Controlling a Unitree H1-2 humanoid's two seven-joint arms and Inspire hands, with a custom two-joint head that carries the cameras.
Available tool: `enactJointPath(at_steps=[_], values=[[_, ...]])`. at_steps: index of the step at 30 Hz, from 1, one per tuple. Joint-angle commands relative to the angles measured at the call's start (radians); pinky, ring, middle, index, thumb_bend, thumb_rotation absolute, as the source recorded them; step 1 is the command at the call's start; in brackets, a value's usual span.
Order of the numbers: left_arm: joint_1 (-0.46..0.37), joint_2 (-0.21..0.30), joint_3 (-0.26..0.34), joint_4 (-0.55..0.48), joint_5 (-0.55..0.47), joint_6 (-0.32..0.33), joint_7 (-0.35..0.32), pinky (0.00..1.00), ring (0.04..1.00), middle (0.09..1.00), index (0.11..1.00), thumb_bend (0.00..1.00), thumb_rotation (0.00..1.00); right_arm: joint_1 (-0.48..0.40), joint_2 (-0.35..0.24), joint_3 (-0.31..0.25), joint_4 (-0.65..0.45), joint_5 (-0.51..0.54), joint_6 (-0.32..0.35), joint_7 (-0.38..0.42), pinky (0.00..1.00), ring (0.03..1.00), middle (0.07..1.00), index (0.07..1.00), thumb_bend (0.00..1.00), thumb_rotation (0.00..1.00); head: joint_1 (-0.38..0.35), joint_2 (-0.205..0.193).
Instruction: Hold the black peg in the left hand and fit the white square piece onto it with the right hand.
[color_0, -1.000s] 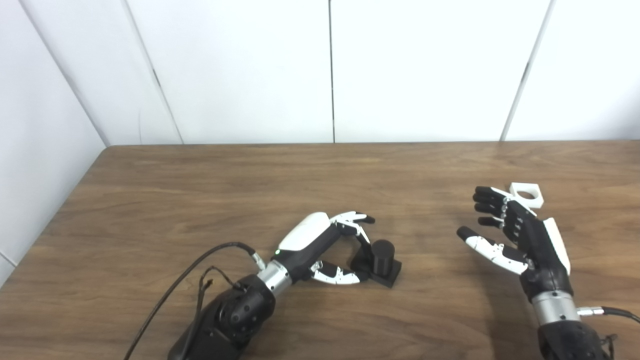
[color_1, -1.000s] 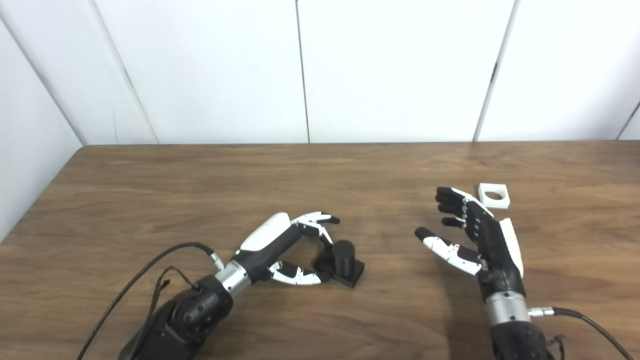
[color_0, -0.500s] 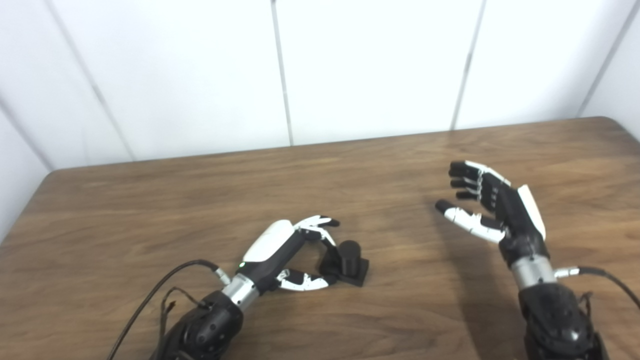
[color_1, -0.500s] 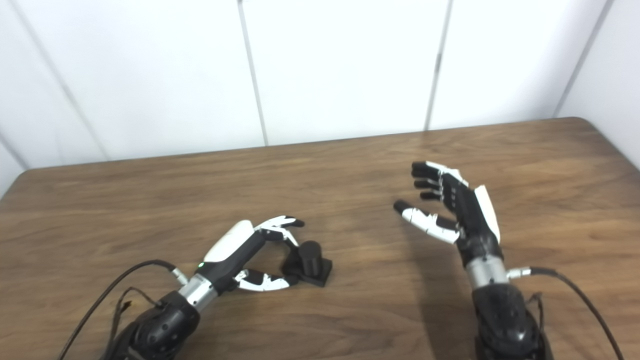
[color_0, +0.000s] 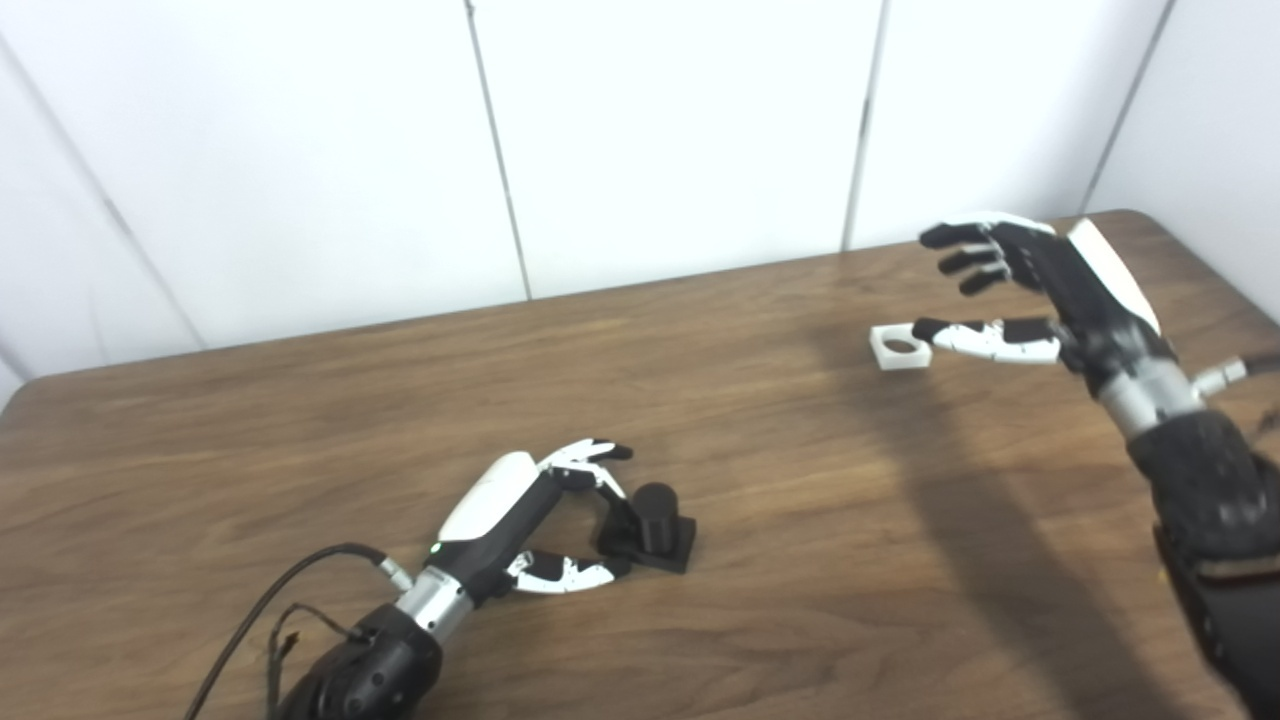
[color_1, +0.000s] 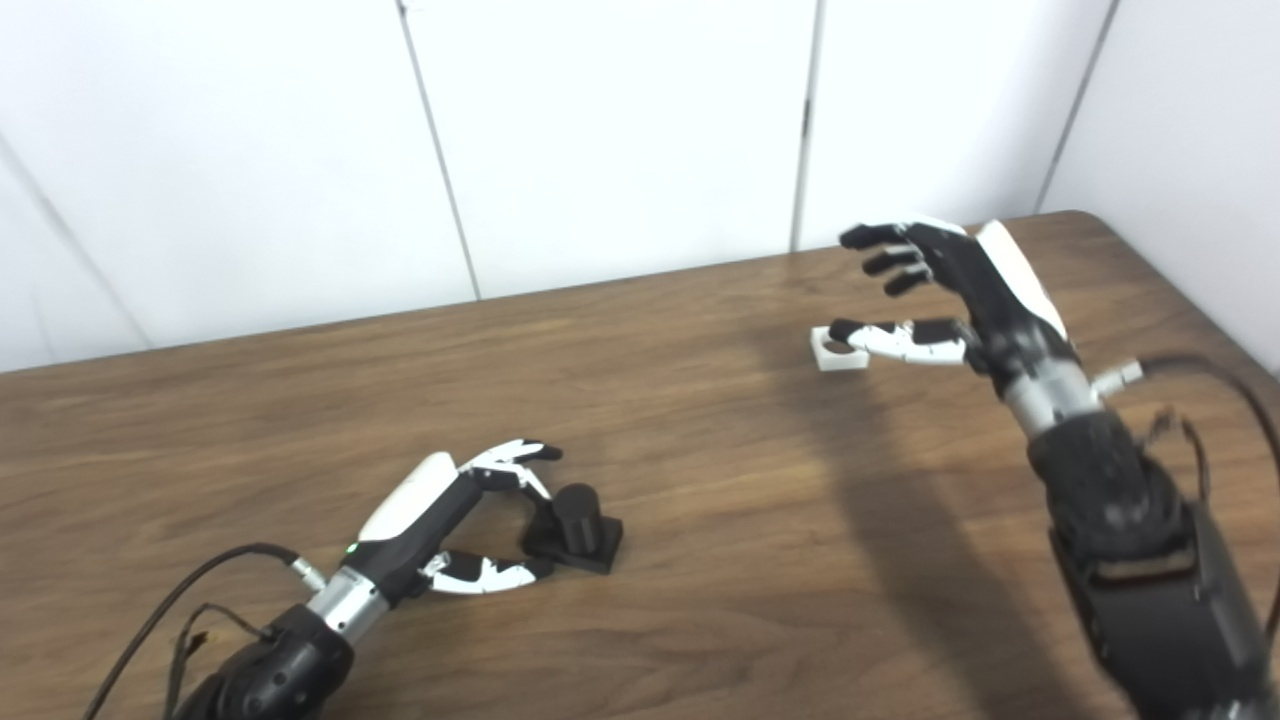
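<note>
**Robot hands apart on the desk**

Left eye view: the left robot hand (color_0: 520, 520) cupped the black peg (color_0: 652, 520) on the desk (color_0: 300, 420), grip uncertain.

Right eye view: the right robot hand (color_1: 960, 290) hovered spread and empty beside the white square piece (color_1: 838, 349), far right of the peg.

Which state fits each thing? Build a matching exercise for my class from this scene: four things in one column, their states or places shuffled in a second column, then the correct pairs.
Things:
1. black peg
2. white square piece
3. left hand
4. right hand

States:
A. raised above the table, fingers spread, holding nothing
B. lying flat near the far edge, its hole facing up
C. standing upright on its square base
D. low on the table, fingers curled round the base

Pairs: 1-C, 2-B, 3-D, 4-A
</note>
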Motion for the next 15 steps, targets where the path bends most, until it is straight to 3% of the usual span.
enactJointPath(at_steps=[1,8,13,15], values=[[0.040,0.035,-0.013,0.026,0.021,0.050,-0.072,0.81,0.928,0.882,0.496,0.52,0.08,-0.082,-0.076,0.022,0.005,-0.080,-0.011,0.033,0.63,0.761,0.794,0.712,0.66,0.16,0.000,-0.002],[0.048,0.041,-0.009,0.034,0.016,0.033,-0.069,0.81,0.928,0.880,0.496,0.52,0.08,-0.224,-0.159,0.113,0.105,-0.180,0.007,0.159,0.66,0.843,0.861,0.738,0.70,0.15,-0.010,-0.014],[0.049,0.038,-0.011,0.043,0.016,0.020,-0.066,0.80,0.933,0.878,0.496,0.52,0.08,-0.327,-0.170,0.170,0.231,-0.212,-0.028,0.213,0.69,0.879,0.873,0.737,0.71,0.14,-0.006,-0.017],[0.051,0.038,-0.013,0.040,0.022,0.021,-0.066,0.79,0.935,0.879,0.497,0.52,0.08,-0.367,-0.172,0.195,0.303,-0.223,-0.074,0.219,0.67,0.868,0.869,0.734,0.71,0.14,-0.004,-0.017]])
